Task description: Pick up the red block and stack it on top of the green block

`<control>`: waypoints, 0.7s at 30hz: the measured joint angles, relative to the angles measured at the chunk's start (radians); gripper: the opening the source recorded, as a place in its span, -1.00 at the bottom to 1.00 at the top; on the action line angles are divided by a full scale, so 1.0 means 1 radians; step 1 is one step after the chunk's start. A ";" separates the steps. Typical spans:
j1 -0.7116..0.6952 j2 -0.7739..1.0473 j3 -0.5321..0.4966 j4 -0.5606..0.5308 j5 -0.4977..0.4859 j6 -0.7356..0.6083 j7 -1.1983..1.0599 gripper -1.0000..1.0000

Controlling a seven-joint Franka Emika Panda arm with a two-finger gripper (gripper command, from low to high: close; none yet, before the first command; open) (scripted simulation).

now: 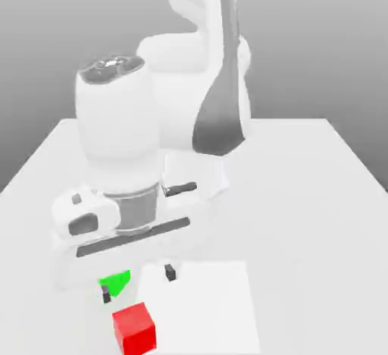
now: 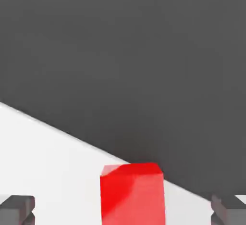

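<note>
Nearest the exterior view's camera sits the red block [image 1: 135, 332], below the spread, empty claw [image 1: 139, 284] and apparently a little toward that camera. In the hand view it lies in the gap between the two fingertips, touching neither, so the coming move probably calls for a descent with a slight correction; how much sideways offset remains is hard to judge from this angle. As for surfaces, the arm [image 1: 117, 122] is smooth, glossy white, rounded in its casings, with grey panels; the tabletop [image 1: 311, 232] is pale, flat and plain; a brighter white rectangle [image 1: 204, 308] lies beside the red block. Both blocks look matte and uniformly coloured, the red one a crisp-edged cube, the green block [image 1: 115, 281] partly hidden behind the claw. Smallest are the dark, squarish fingertips [image 2: 18, 209].
</note>
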 joint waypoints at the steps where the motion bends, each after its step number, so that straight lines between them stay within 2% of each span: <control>1: -0.009 0.035 0.010 0.004 0.013 0.026 -0.015 0.00; 4: -0.051 0.145 0.062 0.021 0.067 0.112 -0.060 0.00; 5: -0.059 0.164 0.072 0.024 0.077 0.127 -0.067 -1.00; 12: -0.057 0.160 0.070 0.024 0.073 0.122 -0.065 -1.00; 17: -0.020 -0.001 0.008 -0.010 -0.027 0.000 -0.012 -1.00; 21: -0.056 -0.123 -0.034 -0.094 -0.143 -0.026 -0.190 -1.00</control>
